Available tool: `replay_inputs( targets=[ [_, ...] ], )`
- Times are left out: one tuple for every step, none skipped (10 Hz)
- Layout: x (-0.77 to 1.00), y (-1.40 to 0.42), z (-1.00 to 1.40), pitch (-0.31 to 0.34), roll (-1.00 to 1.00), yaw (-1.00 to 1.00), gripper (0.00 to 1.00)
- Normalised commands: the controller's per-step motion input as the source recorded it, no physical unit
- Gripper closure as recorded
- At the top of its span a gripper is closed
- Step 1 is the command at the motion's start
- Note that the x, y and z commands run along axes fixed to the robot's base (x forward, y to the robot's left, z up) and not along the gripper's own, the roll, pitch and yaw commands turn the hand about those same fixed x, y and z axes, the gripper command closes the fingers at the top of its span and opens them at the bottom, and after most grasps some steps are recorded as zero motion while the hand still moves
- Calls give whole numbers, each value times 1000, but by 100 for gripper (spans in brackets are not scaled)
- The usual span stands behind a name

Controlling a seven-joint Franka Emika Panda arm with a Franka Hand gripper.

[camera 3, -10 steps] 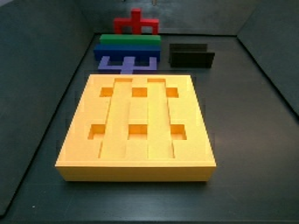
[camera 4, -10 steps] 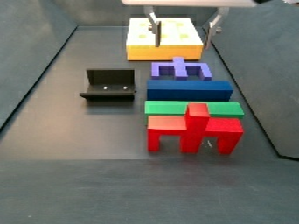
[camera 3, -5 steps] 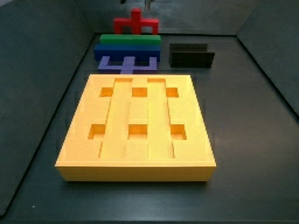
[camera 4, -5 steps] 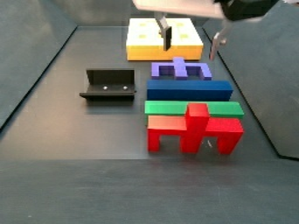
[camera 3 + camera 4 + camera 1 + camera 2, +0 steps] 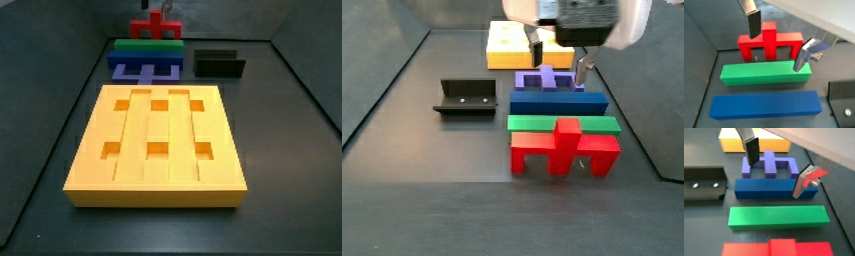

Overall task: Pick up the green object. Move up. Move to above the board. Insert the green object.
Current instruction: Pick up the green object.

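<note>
The green object (image 5: 563,124) is a long green bar lying flat between a blue bar (image 5: 556,102) and a red cross-topped piece (image 5: 563,148). It also shows in a side view (image 5: 147,45) and in both wrist views (image 5: 765,72) (image 5: 777,216). The yellow-orange board (image 5: 158,126) with six square holes lies at the far end in a side view (image 5: 505,45). My gripper (image 5: 560,58) is open and empty. It hovers above the green object, near the blue bar. The fingers (image 5: 751,150) are spread wide apart.
A small black open box (image 5: 466,97) stands to the side of the row of blocks and also shows in a side view (image 5: 219,64). Dark walls enclose the grey floor. The blue bar (image 5: 764,188) lies beside the green object's long side.
My gripper has turned above the row of blocks and has come lower, now over the green object. It stays open. No block has moved.
</note>
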Motion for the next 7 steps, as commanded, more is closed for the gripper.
replay_inputs(
  targets=[
    [-9,0,-57,134,101,-891,0],
    [0,11,-126,126,114,-886,0],
    [0,17,-157,120,109,-889,0],
    [-14,0,-191,117,119,-914,0],
    [-191,0,-294,80,89,-894,0],
    [-254,37,-369,63,73,-834,0],
    [-457,146,-397,23,99,-654,0]
  ],
)
